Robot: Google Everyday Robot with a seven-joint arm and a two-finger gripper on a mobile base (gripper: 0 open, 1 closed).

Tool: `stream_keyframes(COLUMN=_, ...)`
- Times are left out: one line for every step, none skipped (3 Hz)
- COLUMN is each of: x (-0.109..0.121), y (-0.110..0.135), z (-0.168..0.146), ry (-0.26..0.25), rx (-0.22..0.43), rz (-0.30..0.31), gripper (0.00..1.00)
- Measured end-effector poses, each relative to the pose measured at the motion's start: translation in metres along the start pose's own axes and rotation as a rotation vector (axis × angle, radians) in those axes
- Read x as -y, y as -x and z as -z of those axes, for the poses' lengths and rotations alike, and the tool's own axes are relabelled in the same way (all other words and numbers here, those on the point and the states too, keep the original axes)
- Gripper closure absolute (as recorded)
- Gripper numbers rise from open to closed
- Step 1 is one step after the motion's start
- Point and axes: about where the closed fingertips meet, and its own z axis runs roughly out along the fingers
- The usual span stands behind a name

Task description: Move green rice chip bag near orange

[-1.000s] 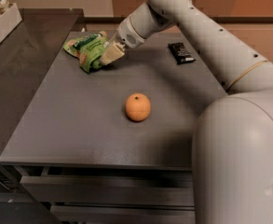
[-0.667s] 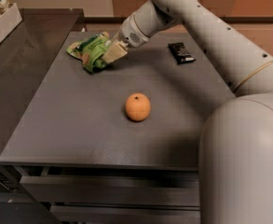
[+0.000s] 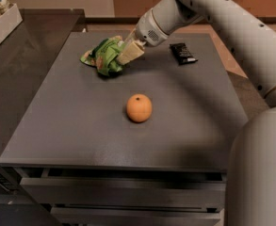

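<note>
Toward the upper middle of the frame, the gripper (image 3: 129, 53) clamps the right edge of the green rice chip bag (image 3: 103, 56). The orange (image 3: 139, 108) sits apart at centre; a black wrapped bar (image 3: 182, 52) lies upper right.

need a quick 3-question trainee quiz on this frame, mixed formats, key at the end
1. True or false: the bright green foil snack bag touches the round orange fruit.
2. The gripper is at: A) the green bag's edge, B) the orange fruit, C) the small black wrapped bar.
3. Which item lies nearest the grey table's front edge?
Key: 1 false, they lie apart. 2 A. 3 the round orange fruit.
</note>
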Motion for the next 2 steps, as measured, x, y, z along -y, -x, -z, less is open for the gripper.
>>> stream_keyframes(x=-0.016, y=-0.015, z=0.020, ry=0.000, rx=-0.011, rz=-0.012, gripper=1.00)
stream_keyframes(x=-0.031, y=-0.029, z=0.033, ry=0.003, rx=-0.021, rz=-0.028, gripper=1.00)
